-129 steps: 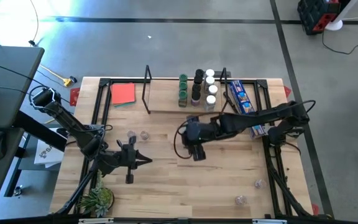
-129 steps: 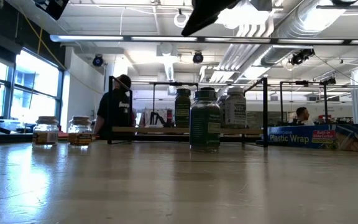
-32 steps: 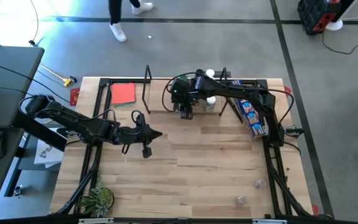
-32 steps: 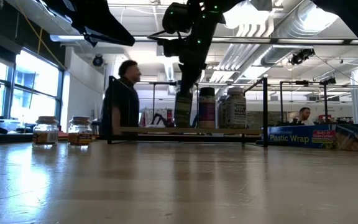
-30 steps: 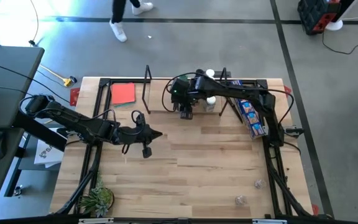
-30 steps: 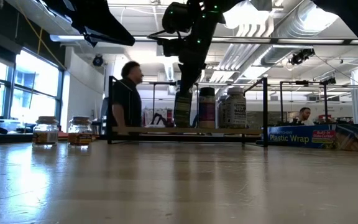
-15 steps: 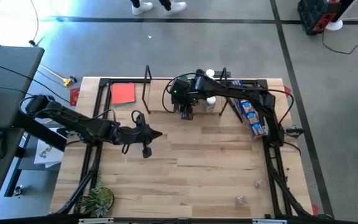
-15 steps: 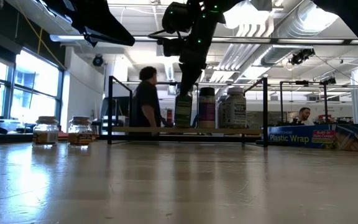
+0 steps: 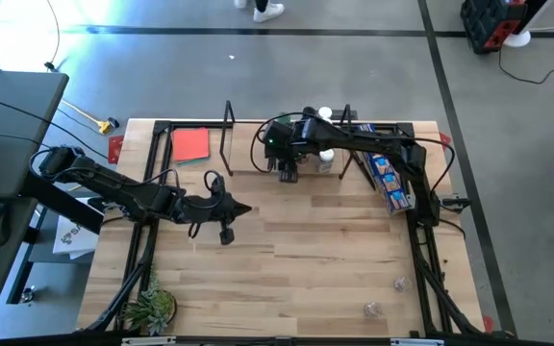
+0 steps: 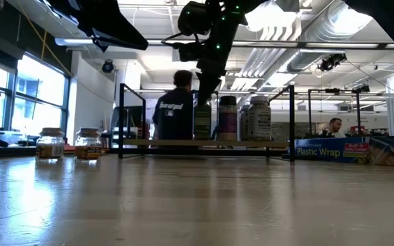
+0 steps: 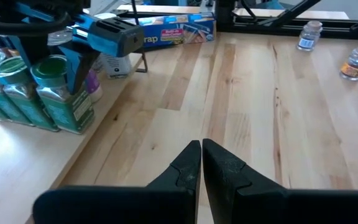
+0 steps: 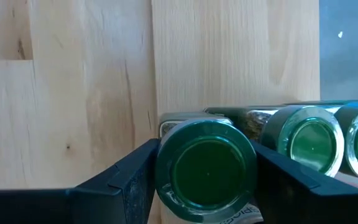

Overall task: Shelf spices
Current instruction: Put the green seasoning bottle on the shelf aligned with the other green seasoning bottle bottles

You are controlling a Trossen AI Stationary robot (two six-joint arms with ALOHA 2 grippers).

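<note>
My right gripper (image 9: 287,171) reaches over the near edge of the light-wood shelf (image 9: 253,159) and is shut on a green-lidded spice jar (image 12: 205,163). That jar stands as the nearest in a row of green-lidded jars (image 11: 17,87) on the shelf board. Jars with black and white lids (image 9: 315,120) stand behind, and show in the low view (image 10: 241,117). My left gripper (image 9: 248,208) hovers shut and empty over the table's middle left; its shut fingertips show in the left wrist view (image 11: 201,146). My right gripper pinches the jar at its green lid's rim (image 12: 166,165), one finger (image 12: 132,177) on each side. The fingers come from above, pointing down. The jar is upright on the shelf board, next to the other green-lidded jars (image 12: 306,146).
Two clear jars (image 10: 67,143) stand on the table left of the shelf. Two more (image 9: 385,296) lie near the right front corner. A blue wrap box (image 9: 385,171) lies right of the shelf, a red card (image 9: 190,144) left of it. A person (image 10: 176,113) is beyond the table.
Both arms have visibly moved. The person beyond the table has walked toward the right in the low view.
</note>
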